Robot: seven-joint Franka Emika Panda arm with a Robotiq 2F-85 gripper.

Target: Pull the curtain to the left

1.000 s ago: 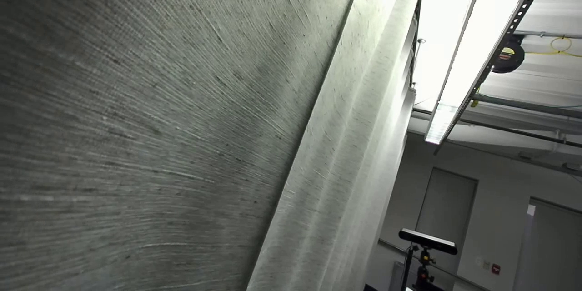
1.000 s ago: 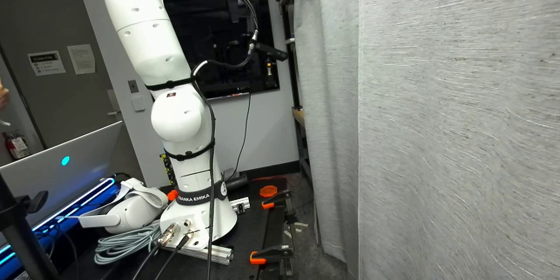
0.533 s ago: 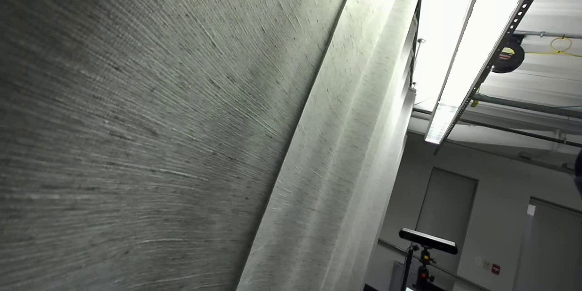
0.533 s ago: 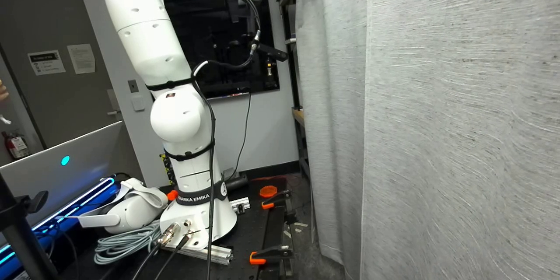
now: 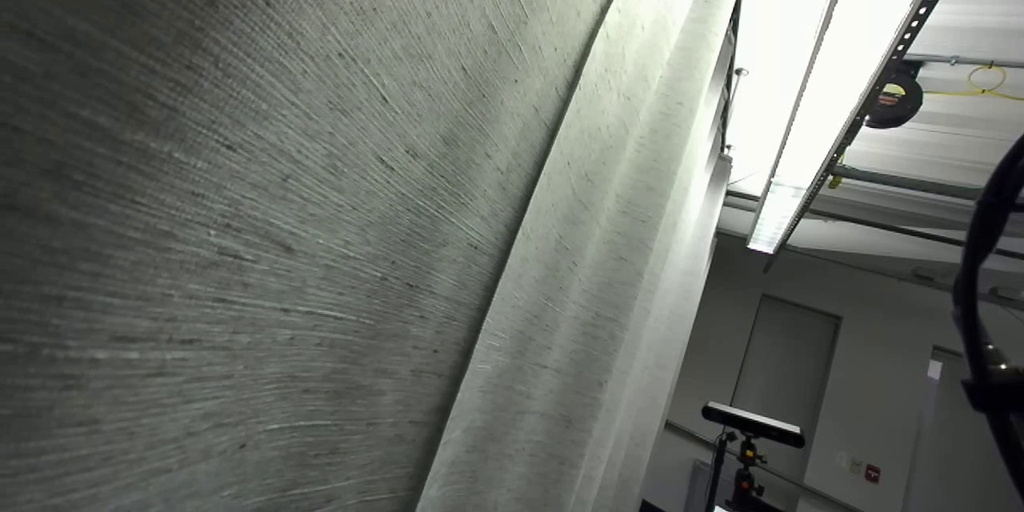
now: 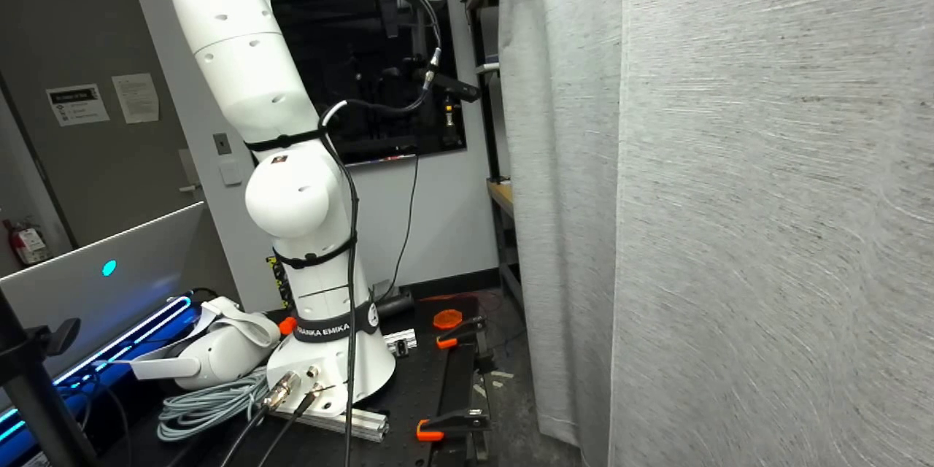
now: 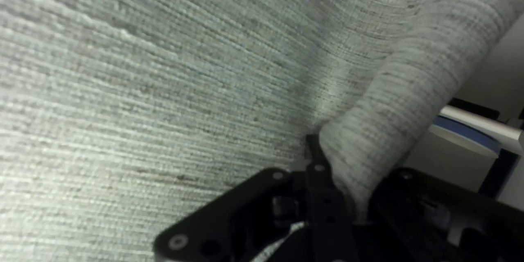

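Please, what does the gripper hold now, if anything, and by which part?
The gripper holds the curtain by a bunched fold along its visible edge.

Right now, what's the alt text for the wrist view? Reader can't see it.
The dark gripper, low and right of centre, pinches a gathered fold of the pale grey woven curtain, which fills most of the picture. Past the curtain's edge at right, a blue-banded object shows, too blurred to identify.
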